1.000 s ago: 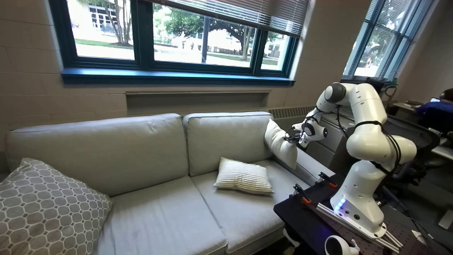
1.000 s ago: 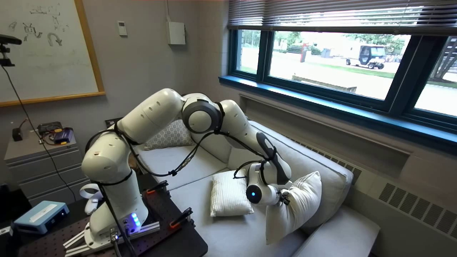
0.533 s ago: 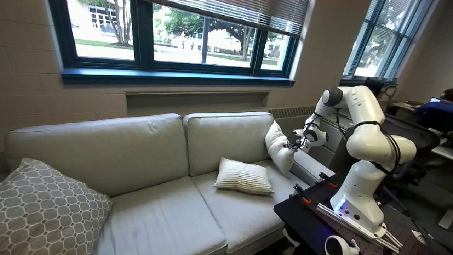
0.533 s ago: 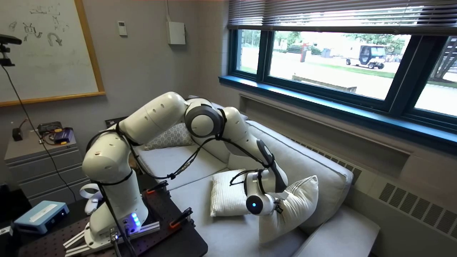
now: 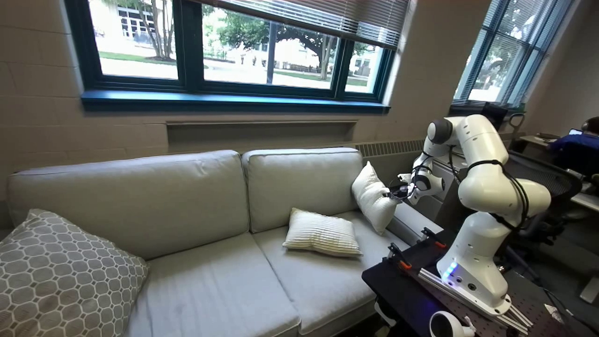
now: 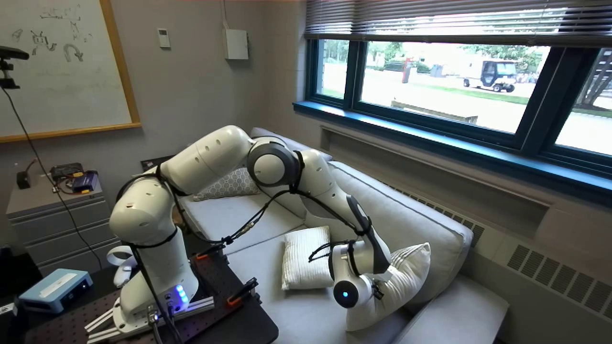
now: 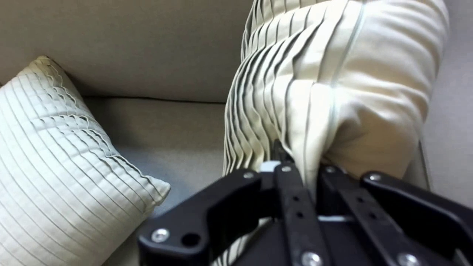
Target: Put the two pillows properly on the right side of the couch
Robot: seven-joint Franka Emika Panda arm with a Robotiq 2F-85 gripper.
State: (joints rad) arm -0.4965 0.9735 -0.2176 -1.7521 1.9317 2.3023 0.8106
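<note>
left to right in an exterior view: a large grey patterned pillow [image 5: 70,276] sits at the left end of the cream couch [image 5: 206,285]. toward the right, the first off-white pillow [image 5: 323,233], its face ribbed with pleats, lies at a slant on the right-hand seat cushion [image 5: 311,285], one corner near the right-hand back cushion [image 5: 302,182]. next, the second off-white pillow [image 5: 373,196] stands tilted at the right end of the couch, in front of that back cushion and just beside the padded armrest [image 5: 414,219]; whether its lower corner touches the seat cannot be told. the wrist view shows a strip of bare seat between the two pillows. the end effector [image 7: 305,160] grips the second pillow, its black fingers [image 7: 290,184] clamped on a pinched fold at the near edge. farther right, the white robot arm [image 5: 489,145] rises from the dark bench [image 5: 398,286], along whose edge two black clamps [image 5: 399,256] are fixed; a white controller [image 5: 444,324] lies near the arm's base. behind the arm stands a black mesh-backed chair [image 5: 550,171].
</note>
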